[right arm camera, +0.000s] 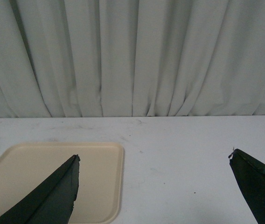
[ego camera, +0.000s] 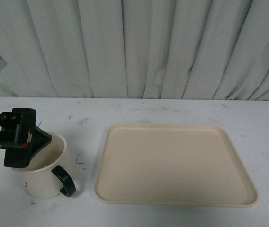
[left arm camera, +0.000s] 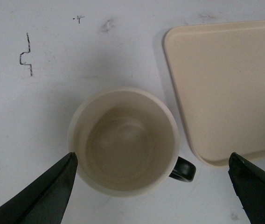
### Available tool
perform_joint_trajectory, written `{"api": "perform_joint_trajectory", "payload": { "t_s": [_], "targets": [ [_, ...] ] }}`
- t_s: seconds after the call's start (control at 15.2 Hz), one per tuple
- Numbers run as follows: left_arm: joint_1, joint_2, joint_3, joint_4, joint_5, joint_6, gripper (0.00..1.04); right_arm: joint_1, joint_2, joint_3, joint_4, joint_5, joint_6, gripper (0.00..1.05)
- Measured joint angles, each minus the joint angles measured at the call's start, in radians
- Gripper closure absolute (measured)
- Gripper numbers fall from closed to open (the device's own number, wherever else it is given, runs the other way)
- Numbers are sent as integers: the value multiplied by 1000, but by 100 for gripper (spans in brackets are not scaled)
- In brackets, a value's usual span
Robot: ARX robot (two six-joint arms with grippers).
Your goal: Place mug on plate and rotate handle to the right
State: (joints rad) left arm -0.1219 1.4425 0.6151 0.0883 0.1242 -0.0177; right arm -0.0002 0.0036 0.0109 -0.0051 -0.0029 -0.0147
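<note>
The table [ego camera: 182, 109] is white and matte, scuffed with small dark ticks and grey smudges. The left wrist view also catches a pen squiggle [left arm camera: 26, 56] drawn on it. A pale grey curtain [ego camera: 148, 47] hangs in soft folds across the upper half of the front view, down to the table's far edge.

The mug [ego camera: 42, 172] stands upright on the table in the lower left of the front view, empty, its dark handle [ego camera: 64, 181] angled toward the lower right. The plate [ego camera: 172, 163] lies flat in the lower centre and right of the frame, bare, just beside the mug but not touching it.

The left gripper [ego camera: 35, 142] hangs over the mug with its jaws spread wide. One finger [left arm camera: 53, 186] is at the rim and the other is out past the handle, by the plate's edge. Whether it touches the rim cannot be told.

The right gripper [right arm camera: 154, 156] is also spread wide and holds nothing, with table and a corner of the plate below it.
</note>
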Motion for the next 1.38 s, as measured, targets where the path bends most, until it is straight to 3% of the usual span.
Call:
{"api": "perform_joint_trajectory", "payload": {
  "t_s": [0.79, 1.25, 1.32, 1.38],
  "targets": [
    [106, 240, 57, 67, 17, 18, 9, 0, 0, 0, 0, 0, 0, 6],
    [122, 270, 76, 59, 53, -67, 92, 0, 0, 0, 0, 0, 0, 6],
    [117, 269, 77, 60, 65, -84, 101, 0, 0, 0, 0, 0, 0, 6],
    [111, 263, 77, 58, 64, -89, 102, 0, 0, 0, 0, 0, 0, 6]
  ]
}}
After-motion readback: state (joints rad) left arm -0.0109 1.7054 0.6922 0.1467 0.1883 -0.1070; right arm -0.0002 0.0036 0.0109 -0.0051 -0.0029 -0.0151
